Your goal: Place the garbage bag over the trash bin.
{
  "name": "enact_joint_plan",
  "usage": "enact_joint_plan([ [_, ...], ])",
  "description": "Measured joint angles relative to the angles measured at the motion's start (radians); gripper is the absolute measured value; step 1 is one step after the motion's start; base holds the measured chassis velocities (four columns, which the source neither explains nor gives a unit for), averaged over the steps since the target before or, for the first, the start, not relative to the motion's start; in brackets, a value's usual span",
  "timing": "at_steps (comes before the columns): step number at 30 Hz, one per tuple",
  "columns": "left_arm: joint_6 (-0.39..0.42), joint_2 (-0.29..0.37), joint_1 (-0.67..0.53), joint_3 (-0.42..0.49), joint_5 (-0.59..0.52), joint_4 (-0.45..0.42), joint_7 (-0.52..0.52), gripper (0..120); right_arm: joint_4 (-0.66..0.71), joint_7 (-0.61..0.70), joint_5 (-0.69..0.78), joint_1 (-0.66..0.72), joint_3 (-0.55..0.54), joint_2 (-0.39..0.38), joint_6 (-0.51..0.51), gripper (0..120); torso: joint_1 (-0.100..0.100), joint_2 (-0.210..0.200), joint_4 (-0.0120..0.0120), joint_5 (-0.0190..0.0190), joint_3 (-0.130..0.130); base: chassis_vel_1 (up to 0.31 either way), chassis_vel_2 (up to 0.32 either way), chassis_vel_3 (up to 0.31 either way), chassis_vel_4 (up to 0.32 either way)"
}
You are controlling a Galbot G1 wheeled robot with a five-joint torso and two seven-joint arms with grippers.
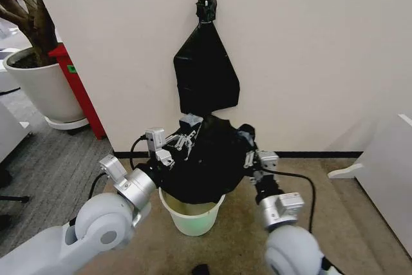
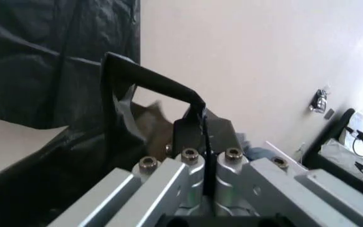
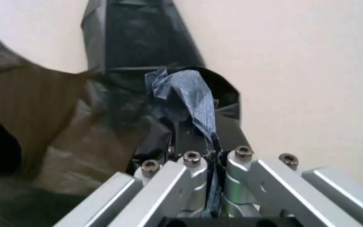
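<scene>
Both grippers, left gripper (image 1: pixel 185 138) and right gripper (image 1: pixel 248 152), pinch the garbage bag (image 1: pixel 212 159) with closed jaws, holding it over the trash bin (image 1: pixel 192 218) on the floor. Next, its mouth must go down round the rim.

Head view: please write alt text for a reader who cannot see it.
Both grippers hold a loose black garbage bag spread just above the cream-white trash bin, the left gripper pinching one edge and the right gripper the opposite edge. A second black bag bundle hangs from a wall hook behind; a potted tree stands at far left.
</scene>
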Motion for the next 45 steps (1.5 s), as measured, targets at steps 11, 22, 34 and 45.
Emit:
enact_joint_plan([
  [11, -0.001, -0.001, 0.000, 0.000, 0.000, 0.001, 0.000, 0, 0.043, -0.003, 0.011, -0.064, 0.033, -0.004, 0.025, 0, 0.000, 0.000, 0.0002, 0.0000, 0.000, 0.000, 0.000, 0.000, 0.000],
  [22, -0.001, -0.001, 0.000, 0.000, 0.000, 0.001, 0.000, 0, -0.023, 0.010, -0.032, -0.119, -0.054, 0.026, 0.082, 0, 0.000, 0.000, 0.0001, -0.0001, 0.000, 0.000, 0.000, 0.000, 0.000],
  [34, -0.001, -0.001, 0.000, 0.000, 0.000, 0.001, 0.000, 0, -0.040, 0.057, 0.026, -0.143, -0.090, 0.013, 0.000, 0, 0.000, 0.000, 0.0001, -0.0001, 0.000, 0.000, 0.000, 0.000, 0.000],
  [45, -0.001, -0.001, 0.000, 0.000, 0.000, 0.001, 0.000, 0, -0.075, 0.056, 0.034, -0.102, -0.127, 0.025, 0.024, 0, 0.000, 0.000, 0.0002, -0.0001, 0.000, 0.000, 0.000, 0.000, 0.000],
])
